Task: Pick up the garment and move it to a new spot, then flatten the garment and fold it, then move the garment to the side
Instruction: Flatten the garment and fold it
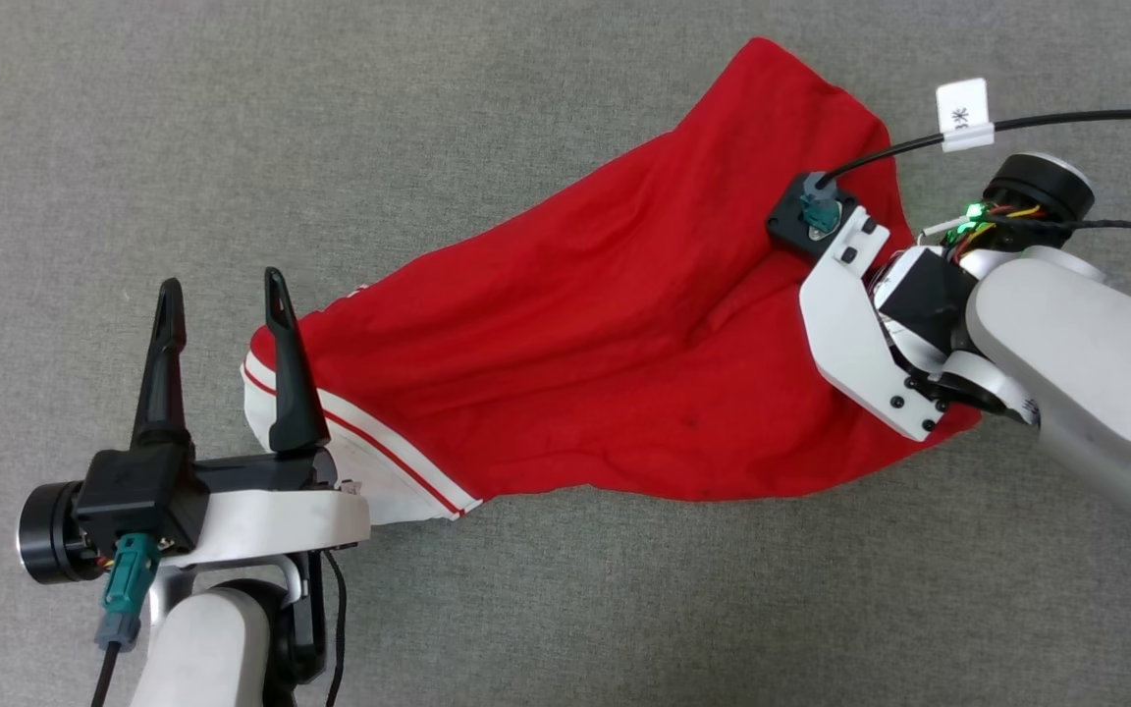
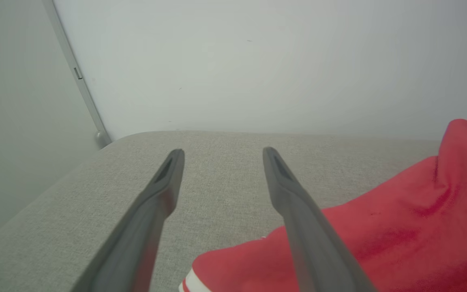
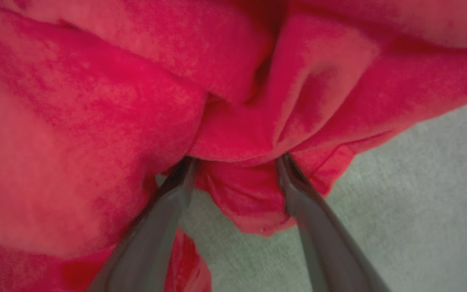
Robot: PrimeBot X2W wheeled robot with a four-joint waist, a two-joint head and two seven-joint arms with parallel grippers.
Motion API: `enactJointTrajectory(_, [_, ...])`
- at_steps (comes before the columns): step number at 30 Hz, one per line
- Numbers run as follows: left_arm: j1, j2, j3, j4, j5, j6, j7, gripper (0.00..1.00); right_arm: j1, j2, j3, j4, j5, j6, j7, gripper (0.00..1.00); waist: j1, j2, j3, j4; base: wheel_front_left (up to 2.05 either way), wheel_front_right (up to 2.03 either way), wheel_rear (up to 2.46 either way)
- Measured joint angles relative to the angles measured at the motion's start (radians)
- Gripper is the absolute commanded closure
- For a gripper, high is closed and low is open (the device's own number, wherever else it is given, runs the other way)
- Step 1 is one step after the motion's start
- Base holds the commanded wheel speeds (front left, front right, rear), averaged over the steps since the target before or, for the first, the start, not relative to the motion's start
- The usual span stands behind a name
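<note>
Shirt [image 1: 585,373] is lying crumpled, stretching diagonally across grey surface [image 1: 84,118], w/ white sleeve [image 1: 359,462] end nearest L pincer [image 1: 223,282]. It's looking soft, light & floppy, prob. sagging & bunching wherever it's lifted. Taking hold at 2 well-apart pts, e.g. hem corners or shoulders, is looking best. R pincer [image 3: 235,159] is standing w/ fingers apart, tips poking into a bunched red fold at the other end, not clamped. L pincer is hovering w/ fingers apart, empty, one finger over sleeve edge.
</note>
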Motion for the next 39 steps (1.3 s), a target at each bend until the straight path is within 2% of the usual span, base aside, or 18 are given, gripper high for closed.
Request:
enactJointTrajectory(3, [-0.003,-0.021,0.029,0.008,0.021,-0.031,0.000,0.00,0.011,-0.007,-0.008,0.001,0.008,-0.001,-0.027,0.00,0.0000,0.0000,0.009,0.002,0.00,0.00,0.00])
enactJointTrajectory(4, [-0.004,-0.028,0.036,0.011,0.028,-0.040,0.000,0.00,0.013,-0.007,-0.008,0.002,0.009,-0.001,-0.041,0.54,-0.0001,0.0000,0.008,0.000,0.00,0.00,0.00])
enactJointTrajectory(5, [-0.004,-0.035,0.044,0.014,0.035,-0.048,0.000,0.00,0.017,-0.007,-0.007,0.005,0.009,-0.001,-0.059,1.00,-0.0001,0.0000,0.005,-0.002,0.00,0.00,0.00])
enactJointTrajectory(11, [0.016,-0.057,0.090,0.031,0.069,-0.081,0.000,0.00,0.022,-0.002,0.025,0.004,0.030,0.002,-0.187,1.00,0.0002,0.0000,-0.042,-0.022,0.00,0.00,0.00])
enactJointTrajectory(14, [0.044,-0.063,0.107,0.037,0.081,-0.095,0.000,0.00,0.013,-0.024,0.031,-0.045,0.029,0.002,-0.238,1.00,0.0003,0.0000,-0.084,-0.036,0.00,0.00,0.00])
enactJointTrajectory(17, [0.076,-0.068,0.122,0.041,0.089,-0.104,0.000,0.00,0.011,-0.086,0.030,-0.130,0.026,0.002,-0.267,1.00,0.0002,0.0000,-0.132,-0.049,0.00,0.00,0.00])
enactJointTrajectory(23, [0.144,-0.077,0.144,0.048,0.103,-0.114,0.000,0.00,0.084,-0.273,0.030,-0.330,0.070,0.002,-0.321,1.00,0.0002,0.0000,-0.225,-0.079,0.00,0.00,0.00])
enactJointTrajectory(27, [0.190,-0.084,0.157,0.052,0.105,-0.121,0.000,0.00,0.209,-0.394,0.024,-0.409,0.126,0.002,-0.347,1.00,0.0002,0.0000,-0.274,-0.105,0.00,0.00,0.00])
enactJointTrajectory(31, [0.219,-0.089,0.162,0.058,0.110,-0.129,0.000,0.00,0.383,-0.481,0.011,-0.413,0.171,0.002,-0.377,1.00,0.0001,0.0000,-0.312,-0.129,0.00,0.00,0.00])
enactJointTrajectory(34, [0.230,-0.091,0.165,0.059,0.113,-0.131,0.000,0.00,0.533,-0.506,-0.007,-0.378,0.202,0.002,-0.417,1.00,0.0000,0.0000,-0.330,-0.142,0.00,0.00,0.00])
enactJointTrajectory(39, [0.240,-0.092,0.170,0.061,0.122,-0.141,0.000,0.00,0.759,-0.491,-0.053,-0.279,0.245,0.002,-0.472,1.00,0.0000,0.0000,-0.336,-0.149,0.00,0.00,0.00])
